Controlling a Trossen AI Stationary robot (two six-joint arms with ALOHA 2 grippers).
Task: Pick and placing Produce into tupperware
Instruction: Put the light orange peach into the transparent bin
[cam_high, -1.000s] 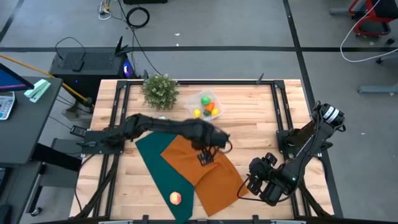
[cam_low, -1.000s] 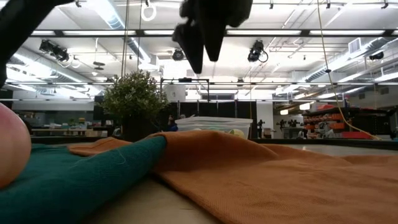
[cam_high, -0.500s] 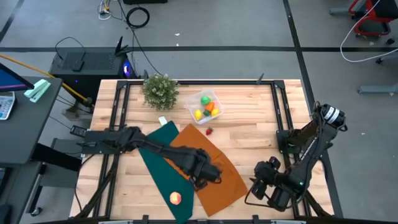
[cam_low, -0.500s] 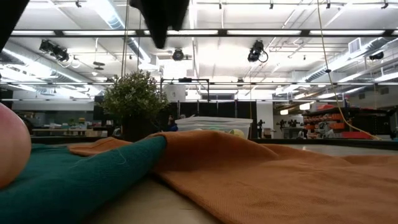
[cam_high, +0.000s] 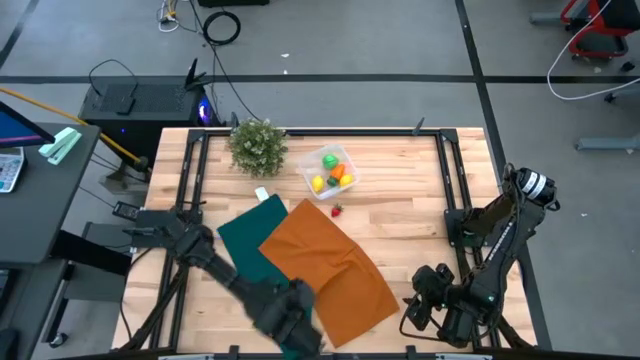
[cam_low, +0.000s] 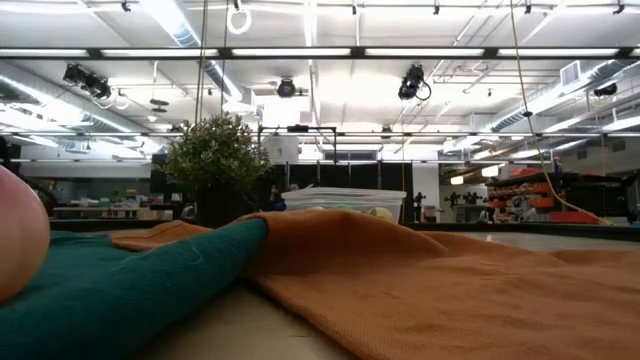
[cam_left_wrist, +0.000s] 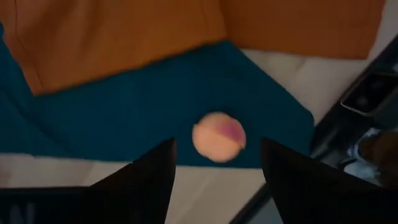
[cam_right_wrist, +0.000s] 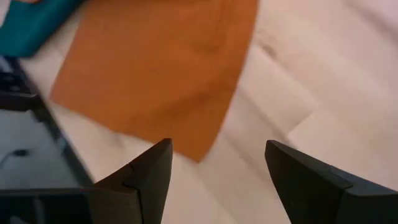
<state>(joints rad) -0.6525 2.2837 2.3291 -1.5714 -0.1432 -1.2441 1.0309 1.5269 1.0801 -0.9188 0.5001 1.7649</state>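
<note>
The clear tupperware (cam_high: 330, 170) stands near the table's far edge with green, yellow and orange produce inside; the low view shows it (cam_low: 345, 203) behind the cloths. A small red piece (cam_high: 337, 210) lies on the wood just in front of it. The peach-coloured piece (cam_left_wrist: 217, 135) rests on the green cloth (cam_left_wrist: 124, 118) near the near edge, also seen in the low view (cam_low: 18, 235). My left gripper (cam_high: 290, 322) hangs open above it and hides it from above; its fingers (cam_left_wrist: 216, 146) are still well above it. My right gripper (cam_high: 425, 312) (cam_right_wrist: 217, 146) is open over the table's near right part.
An orange cloth (cam_high: 325, 265) lies over the green cloth (cam_high: 245, 235) in the table's middle, rumpled into folds. A bushy potted plant (cam_high: 258, 145) stands at the far left. Bare wood (cam_high: 420, 200) lies right of the cloths. Dark rails (cam_high: 190, 180) run along the table's sides.
My left gripper has travelled from over the middle of the orange cloth toward the table's near edge and now hangs over the peach-coloured piece. My right gripper has drifted a little toward the near edge. The produce and cloths have stayed where they were.
</note>
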